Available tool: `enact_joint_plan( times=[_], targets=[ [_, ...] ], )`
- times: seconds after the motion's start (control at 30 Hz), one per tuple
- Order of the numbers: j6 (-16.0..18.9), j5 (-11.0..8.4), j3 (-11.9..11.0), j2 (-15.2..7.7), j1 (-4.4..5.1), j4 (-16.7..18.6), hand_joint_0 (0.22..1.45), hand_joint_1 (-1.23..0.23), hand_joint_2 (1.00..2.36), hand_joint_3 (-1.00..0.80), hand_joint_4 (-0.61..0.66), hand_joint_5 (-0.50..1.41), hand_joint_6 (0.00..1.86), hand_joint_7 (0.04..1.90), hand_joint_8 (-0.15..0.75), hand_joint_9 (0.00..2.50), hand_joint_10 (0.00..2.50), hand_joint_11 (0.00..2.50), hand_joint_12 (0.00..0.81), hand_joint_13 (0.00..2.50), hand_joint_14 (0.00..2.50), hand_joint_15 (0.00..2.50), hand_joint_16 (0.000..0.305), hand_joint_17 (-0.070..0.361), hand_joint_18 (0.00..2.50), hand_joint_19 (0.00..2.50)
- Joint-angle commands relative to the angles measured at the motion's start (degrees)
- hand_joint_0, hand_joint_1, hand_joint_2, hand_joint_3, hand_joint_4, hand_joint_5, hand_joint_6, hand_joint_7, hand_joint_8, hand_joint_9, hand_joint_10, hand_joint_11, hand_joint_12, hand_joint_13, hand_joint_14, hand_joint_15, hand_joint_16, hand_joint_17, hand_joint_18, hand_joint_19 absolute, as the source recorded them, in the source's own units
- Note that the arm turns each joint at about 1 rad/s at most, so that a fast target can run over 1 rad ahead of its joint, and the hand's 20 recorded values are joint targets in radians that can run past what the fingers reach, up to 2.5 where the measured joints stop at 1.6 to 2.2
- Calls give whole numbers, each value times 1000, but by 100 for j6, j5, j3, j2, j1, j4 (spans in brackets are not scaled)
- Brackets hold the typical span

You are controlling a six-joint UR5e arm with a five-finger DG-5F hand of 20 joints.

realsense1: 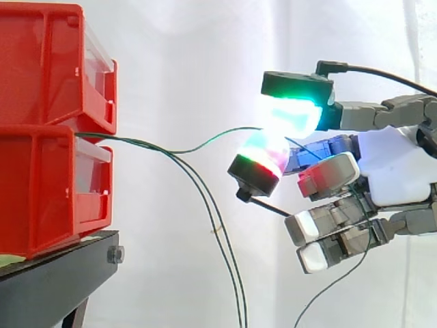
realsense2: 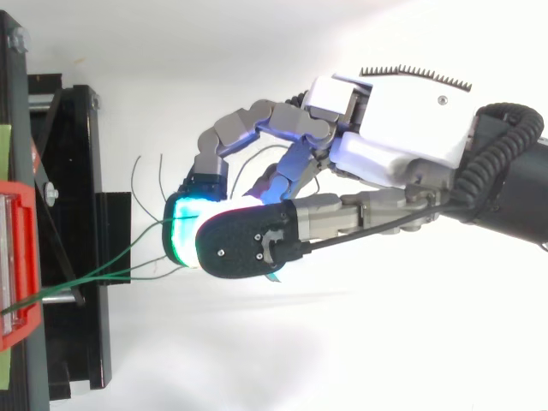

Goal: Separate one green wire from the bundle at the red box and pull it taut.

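Green wire, one thin strand, leaves the gap between two stacked red plastic bins at 9 o'clock in the side view. It runs toward 3 o'clock in a shallow sag, not quite straight, into the robot hand. The robot hand is closed on this strand, pinching it between two glowing fingertips, one green-cyan above and one green-red below, with its other fingers lower, toward 5 o'clock. A loose bundle of green wires droops from the bins toward 6 o'clock. The bins sit on a black metal stand at 8 o'clock, before a white curtain
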State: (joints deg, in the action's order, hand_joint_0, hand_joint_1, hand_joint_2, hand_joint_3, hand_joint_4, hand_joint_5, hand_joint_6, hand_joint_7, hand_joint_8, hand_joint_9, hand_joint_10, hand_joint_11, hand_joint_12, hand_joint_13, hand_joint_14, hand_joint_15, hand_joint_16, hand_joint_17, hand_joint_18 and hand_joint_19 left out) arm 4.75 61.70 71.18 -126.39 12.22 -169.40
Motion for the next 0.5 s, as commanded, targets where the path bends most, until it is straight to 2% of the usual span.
enact_joint_plan(
  times=[0.0,0.2,0.37,0.47],
  targets=[
    [0,0,1,0,0,-5,585,-714,1016,-306,117,-143,900,938,268,1247,23,1227,363,940,28,778,54,122,682,687],
    [0,0,1,0,0,3,564,-725,1004,-451,116,-143,901,910,270,1247,24,1226,362,946,28,778,55,123,699,681],
    [0,0,1,0,0,3,545,-661,1001,-481,113,-141,900,899,274,1259,22,1221,367,952,27,770,55,125,708,678],
    [0,-9,1,0,0,-5,544,-574,1002,-468,110,-138,895,913,278,1271,22,1201,363,955,27,774,55,125,707,678]
  ],
)
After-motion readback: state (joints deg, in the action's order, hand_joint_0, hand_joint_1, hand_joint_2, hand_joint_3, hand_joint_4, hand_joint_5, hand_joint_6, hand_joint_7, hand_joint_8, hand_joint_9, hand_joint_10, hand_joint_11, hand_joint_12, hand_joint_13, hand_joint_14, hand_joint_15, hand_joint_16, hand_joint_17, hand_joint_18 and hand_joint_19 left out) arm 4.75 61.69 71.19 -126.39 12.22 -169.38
